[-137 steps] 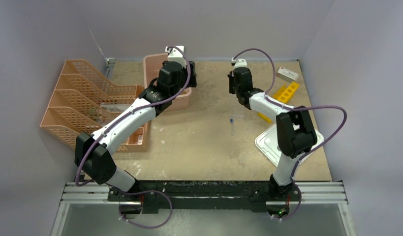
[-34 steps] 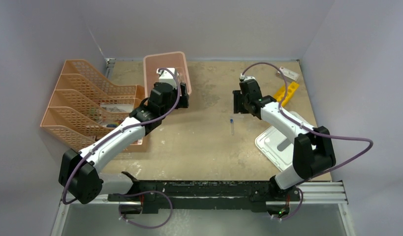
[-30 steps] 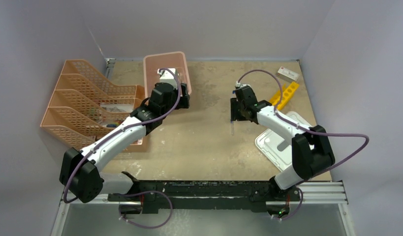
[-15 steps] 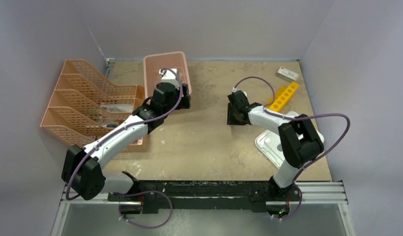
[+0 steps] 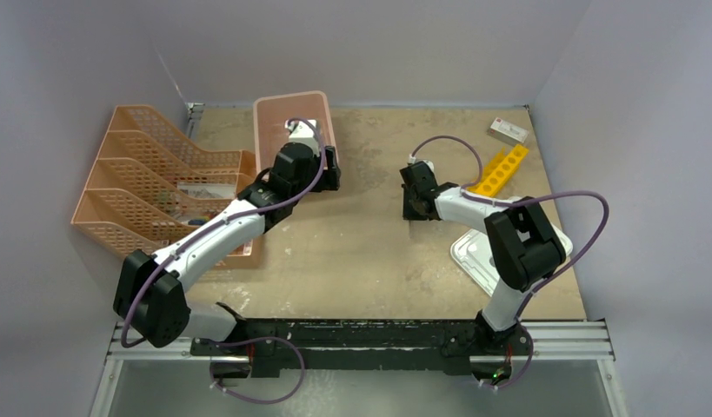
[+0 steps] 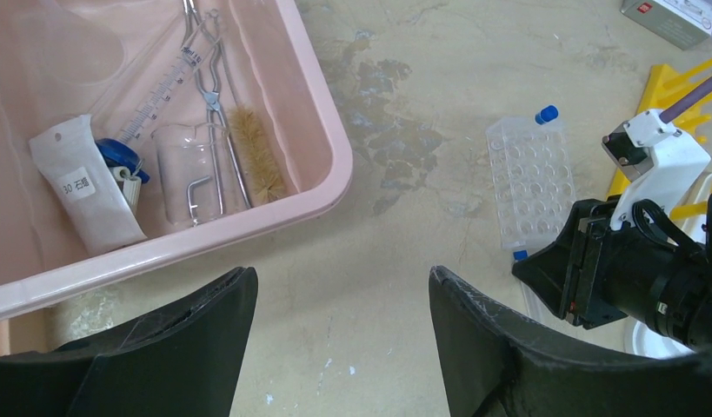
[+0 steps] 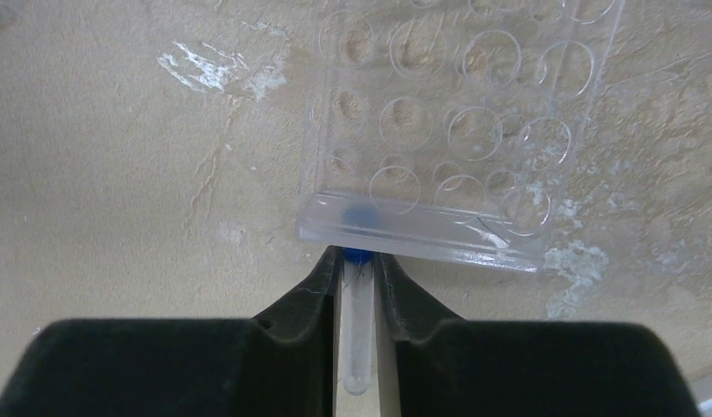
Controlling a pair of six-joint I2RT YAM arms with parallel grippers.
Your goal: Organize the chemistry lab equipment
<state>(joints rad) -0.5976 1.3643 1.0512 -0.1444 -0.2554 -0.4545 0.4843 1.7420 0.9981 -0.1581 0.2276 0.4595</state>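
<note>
Orange mesh file trays (image 5: pixel 152 187) line the left edge of the tabletop (image 5: pixel 361 252), their contents too small to identify. At the far edge, the pink bin (image 6: pixel 322 148) holds the metal scissor-tongs (image 6: pixel 211 87), wire tube brush (image 6: pixel 252 152), tiny glass beaker (image 6: pixel 185 169) and blue-ended dropper (image 6: pixel 161 97) beside a white packet (image 6: pixel 91 195). That share of the sorting looks done, though the left wrist view cuts off part of the bin. The left claw (image 6: pixel 336 282) hangs wide open and empty just right of the bin. Toward mid-tabletop sits the clear rack (image 6: pixel 530 178), a blue cap (image 6: pixel 546 114) showing at its far corner. The right claw (image 7: pixel 356 261) is clamped on a blue-capped tube (image 7: pixel 356 330), cap aimed at the rack's near edge; whether they touch cannot be told. Seating it appears the step in hand. The yellow holed rack (image 5: pixel 502 165) and a small box (image 5: pixel 507 131) near the far right corner, and the white lid (image 5: pixel 478 256) by the right edge, seemingly await placing. From above, the right wrist hides its claw.
</note>
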